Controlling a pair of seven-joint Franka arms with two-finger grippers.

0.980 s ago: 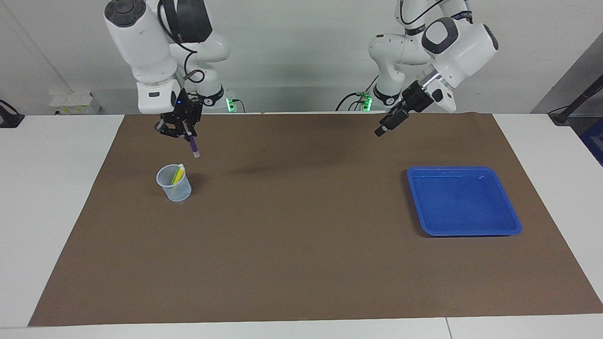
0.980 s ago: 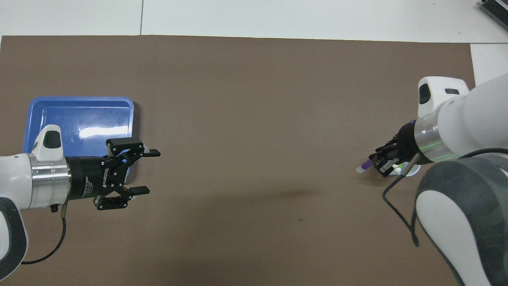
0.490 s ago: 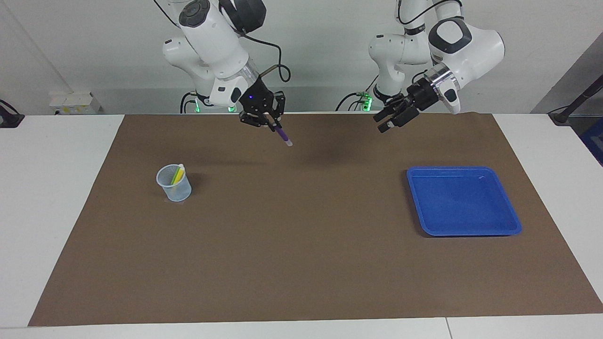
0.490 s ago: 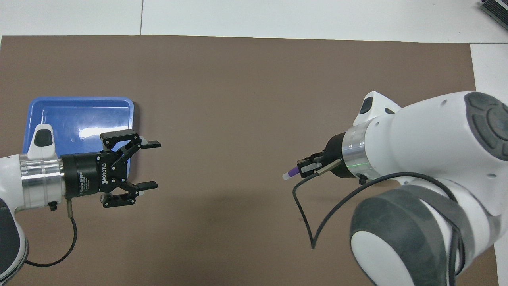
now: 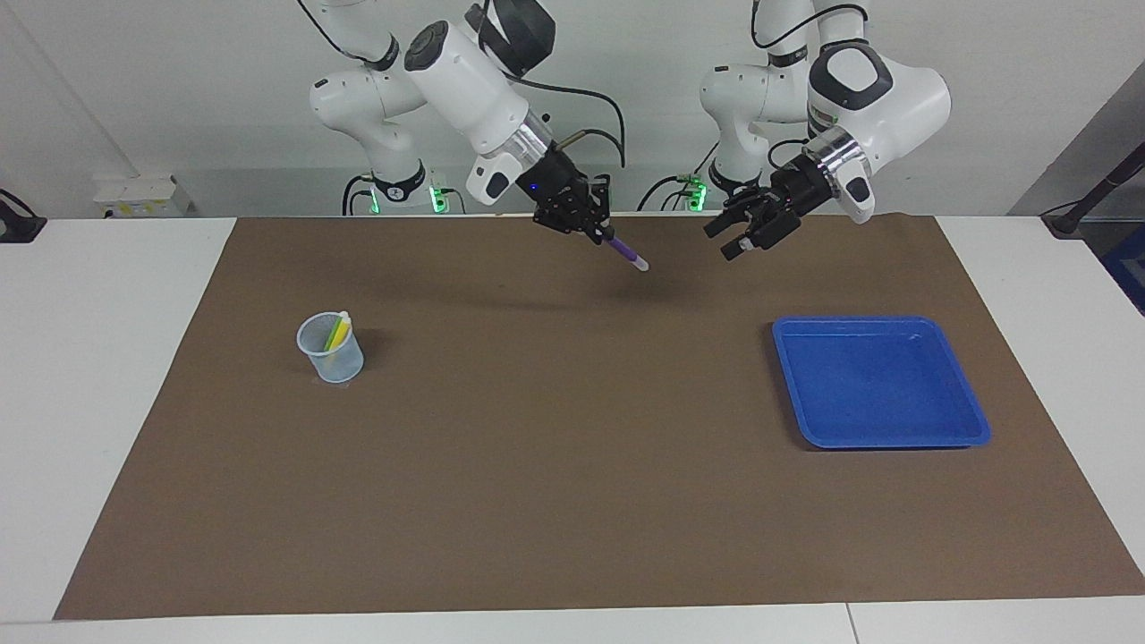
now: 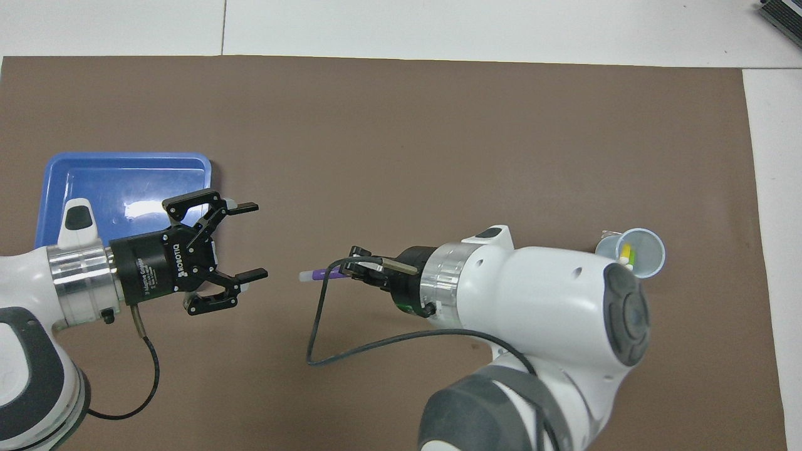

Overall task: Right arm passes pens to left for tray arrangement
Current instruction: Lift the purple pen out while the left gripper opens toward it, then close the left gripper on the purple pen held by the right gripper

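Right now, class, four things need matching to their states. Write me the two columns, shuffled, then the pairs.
1. purple pen
2. tray
3. cup
4. left gripper

a. holds the yellow and green pens
b. jaws open, in the air, holding nothing
c. nothing in it
d. gripped in the right gripper, over the mat

Pairs: 1-d, 2-c, 3-a, 4-b

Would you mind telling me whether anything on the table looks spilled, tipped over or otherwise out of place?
Nothing stands out. The translucent pale-blue cup stands upright with the yellow and green pens inside, the shallow blue plastic tray lies flat, and the slim purple pen is held in the right pincer.
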